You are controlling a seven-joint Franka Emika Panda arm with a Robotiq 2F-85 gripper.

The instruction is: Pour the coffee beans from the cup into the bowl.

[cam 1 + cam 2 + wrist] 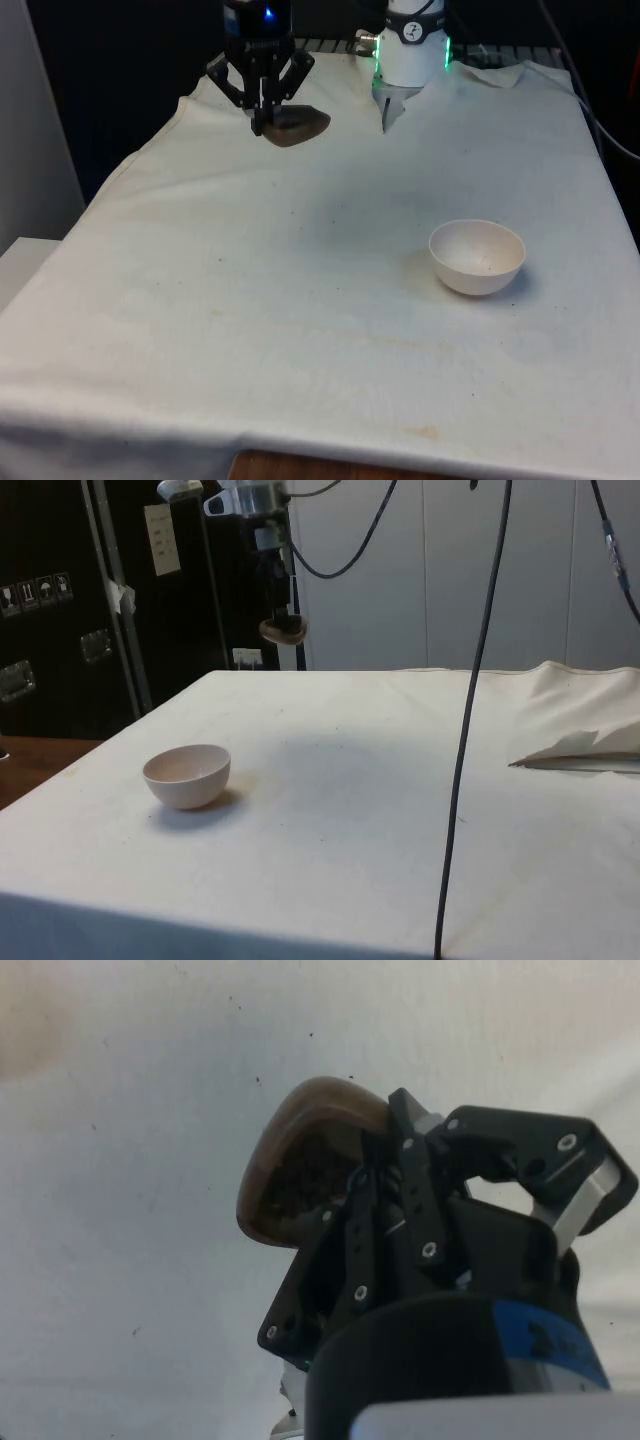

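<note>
A white cloth, faintly stained, covers the counter [300,330] in front of you, with black curtains behind it in the front view and dark cabinets in the side view. The gripper [262,112] hangs high above the far part of the counter, towards the front view's left, and its jaws are clamped on the rim of a small brown cup [296,125]. In the wrist view the cup [300,1165] sits pinched at one edge, its mouth open towards the camera and dark coffee beans [300,1182] packed inside. The side view shows it [284,630] well clear of the cloth.

The white bowl [477,257] rests on the cloth towards the front view's right, nearer the camera and well apart from the cup; it looks empty.

Expect the cup to be light and stiff, probably wood or glazed ware, so the hold will not deform it. You are gripping only one wall, though, so the load hangs off to one side and the cup could pivot between the jaws if you swing fast. The beans are loose and roll freely, so tilt slowly and keep the lip low over the bowl. The bowl itself looks light and unanchored, so a knock would likely slide it.
</note>
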